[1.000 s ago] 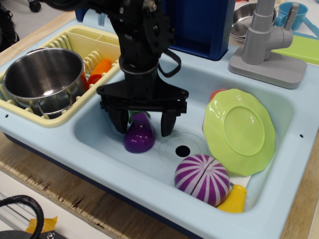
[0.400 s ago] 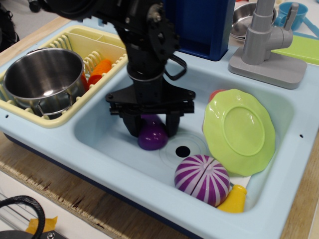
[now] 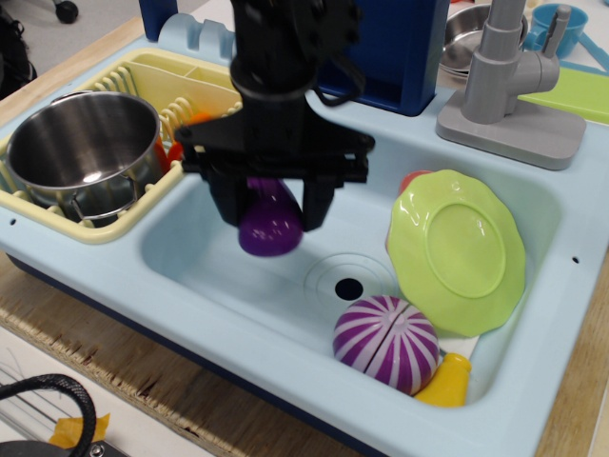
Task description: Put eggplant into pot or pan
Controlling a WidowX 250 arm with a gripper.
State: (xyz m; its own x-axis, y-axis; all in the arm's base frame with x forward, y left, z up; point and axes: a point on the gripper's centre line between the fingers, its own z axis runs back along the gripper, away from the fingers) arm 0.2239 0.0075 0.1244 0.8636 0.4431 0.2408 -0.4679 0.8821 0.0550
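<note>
One thing in our grip right now: the eggplant [image 3: 269,221], pinched between the two black fingers of the gripper [image 3: 271,211] and hanging clear of the sink floor. Its round purple end sticks out below the fingertips, so we've got it by the upper half, and the shot is a bit motion-blurred so we can't say how firm that hold is.

Going left to right from the gripper: well off to its left sits the pot [image 3: 84,148], open side up in the yellow dish rack [image 3: 114,227]. Between us and the pot are the rack's rim, its yellow tines and something orange [image 3: 188,129] tucked beside the pot. So we'd say go up first, enough for that dangling purple end to clear the rack edge and the pot rim, then slide left and only let go once we're centred over the opening. The pot mouth looks far wider than the eggplant, so plenty of slack there.

Below and to the right are the drain [image 3: 348,287], the striped purple ball [image 3: 385,343] and the green plate [image 3: 457,249] leaning on the sink wall, all away from our path.
</note>
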